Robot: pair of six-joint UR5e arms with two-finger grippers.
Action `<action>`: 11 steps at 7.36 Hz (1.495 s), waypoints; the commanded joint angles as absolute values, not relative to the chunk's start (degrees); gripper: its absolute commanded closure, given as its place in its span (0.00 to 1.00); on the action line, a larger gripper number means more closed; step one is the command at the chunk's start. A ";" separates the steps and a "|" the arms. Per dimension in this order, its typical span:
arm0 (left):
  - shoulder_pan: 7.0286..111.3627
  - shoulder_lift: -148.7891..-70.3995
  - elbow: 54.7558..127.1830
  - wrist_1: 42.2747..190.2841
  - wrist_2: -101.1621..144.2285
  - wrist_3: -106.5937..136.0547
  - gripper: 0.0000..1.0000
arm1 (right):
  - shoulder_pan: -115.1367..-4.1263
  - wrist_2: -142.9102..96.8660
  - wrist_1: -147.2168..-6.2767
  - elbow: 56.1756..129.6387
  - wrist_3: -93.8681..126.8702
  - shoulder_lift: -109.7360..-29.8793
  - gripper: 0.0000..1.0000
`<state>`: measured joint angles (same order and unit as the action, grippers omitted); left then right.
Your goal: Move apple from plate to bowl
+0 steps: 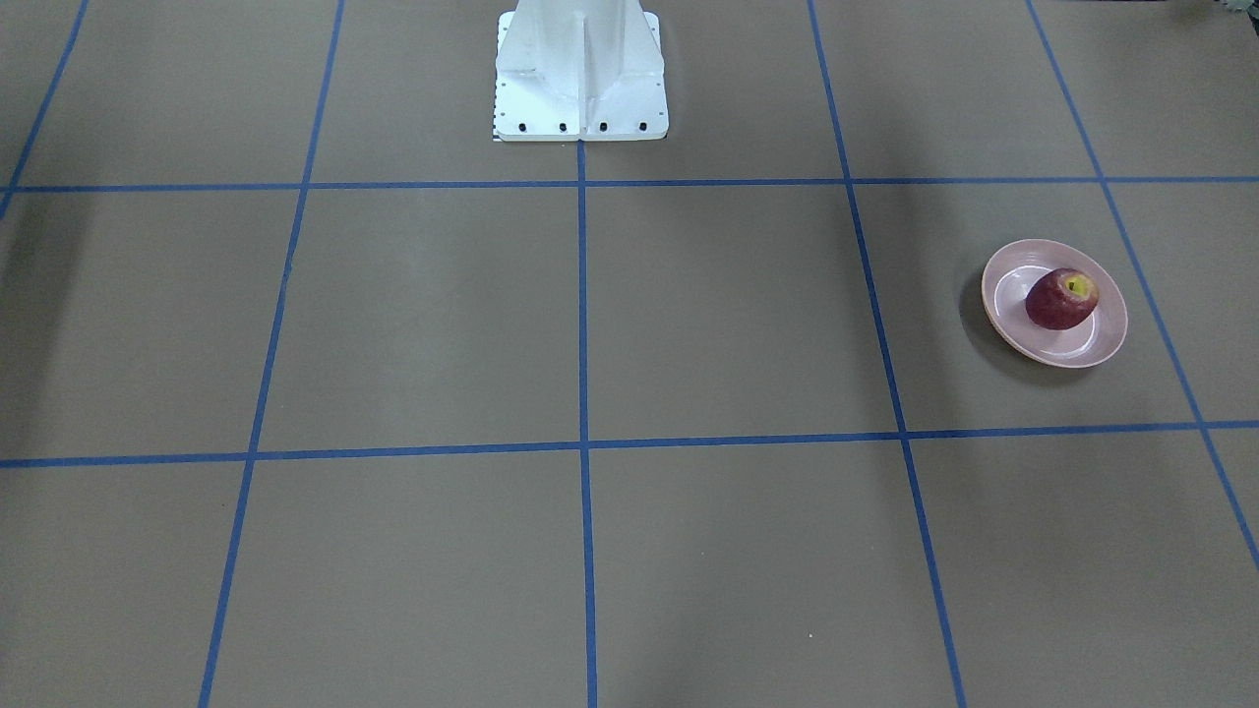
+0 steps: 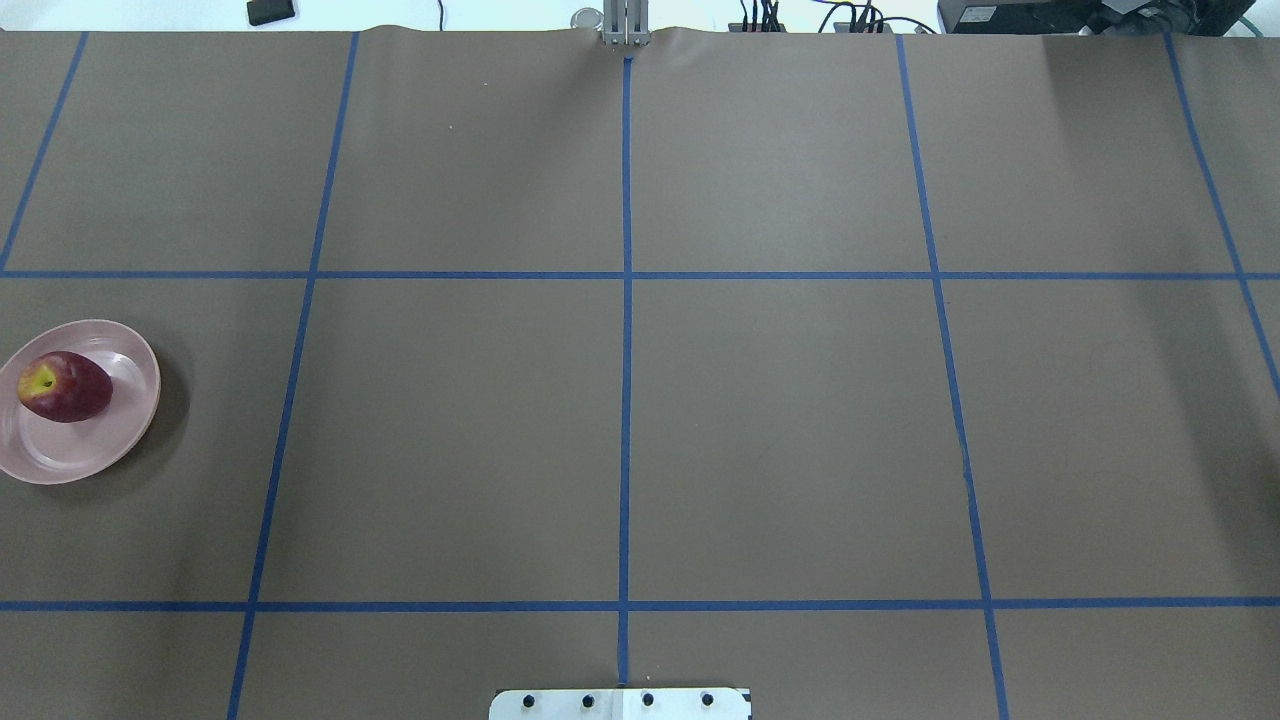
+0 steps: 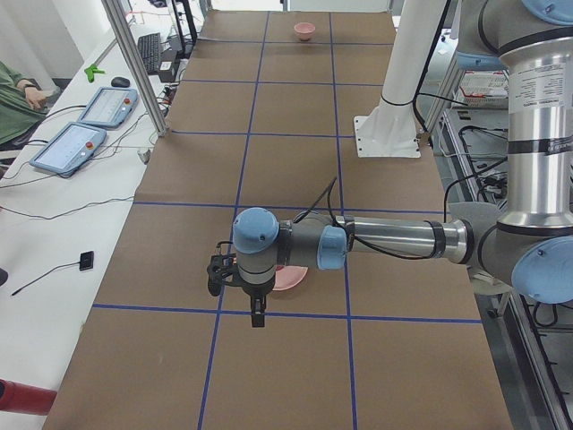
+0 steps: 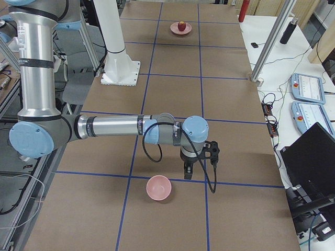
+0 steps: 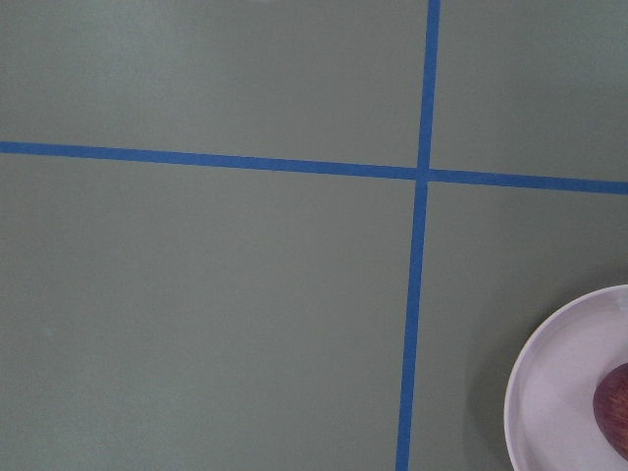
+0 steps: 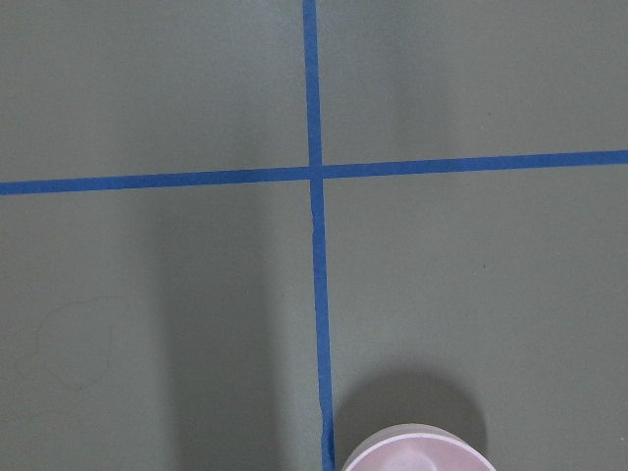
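The dark red apple [image 1: 1062, 298] lies on the pale pink plate [image 1: 1050, 360] at the table's end on my left; both also show in the overhead view, apple [image 2: 65, 386] and plate [image 2: 60, 462]. The left wrist view catches the plate's rim [image 5: 554, 392] and a sliver of the apple [image 5: 616, 412]. The small pink bowl [image 4: 158, 188] stands empty at the other end; its rim shows in the right wrist view [image 6: 412, 453]. My left gripper [image 3: 258, 315] hangs beside the plate and my right gripper [image 4: 188, 171] beside the bowl. I cannot tell whether either is open or shut.
The white stand stands at the table's middle back edge. Blue tape lines grid the brown table. Metal posts [image 4: 267, 47], teach pendants [image 4: 309, 89], a monitor and a keyboard [image 4: 314, 157] sit off the operators' side.
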<state>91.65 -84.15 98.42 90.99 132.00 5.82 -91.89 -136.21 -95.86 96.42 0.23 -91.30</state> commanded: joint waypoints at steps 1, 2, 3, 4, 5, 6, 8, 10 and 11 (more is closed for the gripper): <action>91.58 -84.55 98.96 91.05 132.01 5.98 0.02 | -91.93 -136.14 -95.80 96.50 0.17 -91.76 0.00; 91.58 -85.16 98.70 91.14 131.92 5.63 0.02 | -91.93 -136.14 -95.89 96.33 1.39 -91.76 0.00; 91.58 -85.17 98.88 93.14 131.49 5.19 0.02 | -91.93 -136.40 -95.80 96.24 5.76 -90.89 0.00; 91.50 -84.30 97.48 98.21 131.14 5.36 0.02 | -91.85 -136.67 -95.89 96.50 6.24 -90.88 0.00; 91.49 -84.46 95.99 98.78 131.22 5.45 0.02 | -91.85 -136.23 -95.71 96.76 6.15 -90.70 0.00; 91.67 -84.11 96.15 98.96 131.31 5.36 0.02 | -91.76 -134.58 -92.75 96.07 5.98 -91.14 0.00; 91.58 -82.36 96.42 99.84 131.74 5.45 0.02 | -91.76 -134.38 -81.19 92.32 5.36 -94.48 0.00; 91.76 -81.48 96.85 102.03 131.92 5.54 0.02 | -92.02 -136.74 -80.42 90.70 0.74 -95.44 0.00; 91.76 -81.39 97.12 102.39 132.01 5.89 0.02 | -92.63 -136.84 -80.51 90.88 -5.82 -97.45 0.00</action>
